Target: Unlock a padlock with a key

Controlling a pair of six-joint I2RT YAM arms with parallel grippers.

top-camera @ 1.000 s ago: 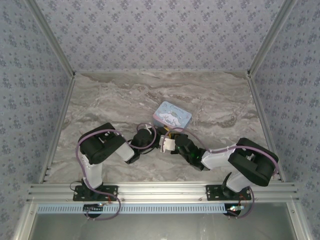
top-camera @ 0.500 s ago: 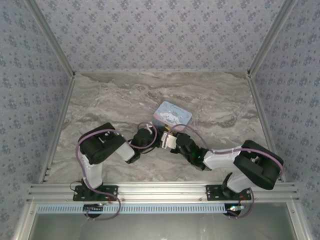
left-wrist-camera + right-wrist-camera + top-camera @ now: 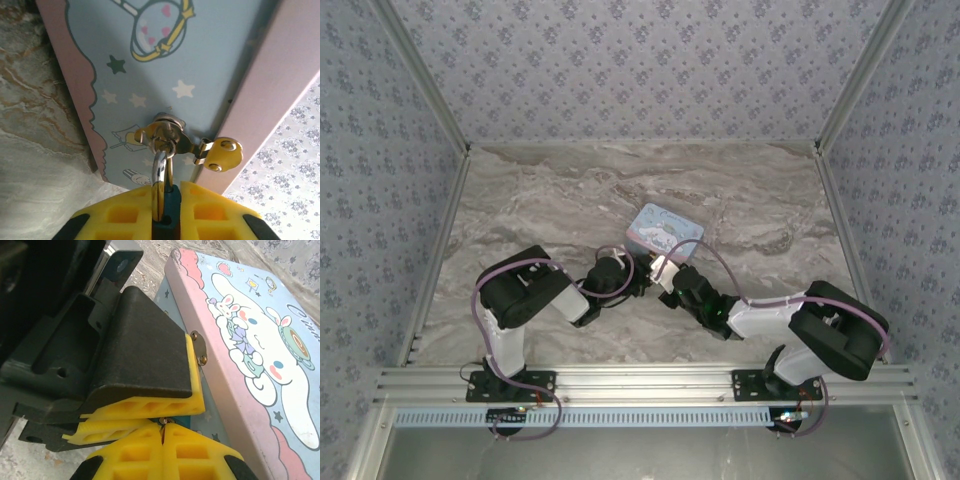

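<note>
Grey-veined marble tabletop [image 3: 770, 200] carries a pale blue cartoon-printed tin box [image 3: 665, 230], where both arms meet at its 7 o'clock edge. Left gripper [image 3: 165, 194] clamps the tiny teal-blue padlock [image 3: 171, 199], its silvery shackle [image 3: 159, 172] rising to 12 o'clock through the tin's metal hasp [image 3: 166, 134]; right gripper [image 3: 163, 434] pinches what seems the slim dark metal key [image 3: 165, 421], at 6 o'clock beneath the left fingers [image 3: 135, 350]

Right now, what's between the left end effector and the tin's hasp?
The padlock: shackle through the hasp, body clamped by the left end effector. Shows in left wrist view.
</note>
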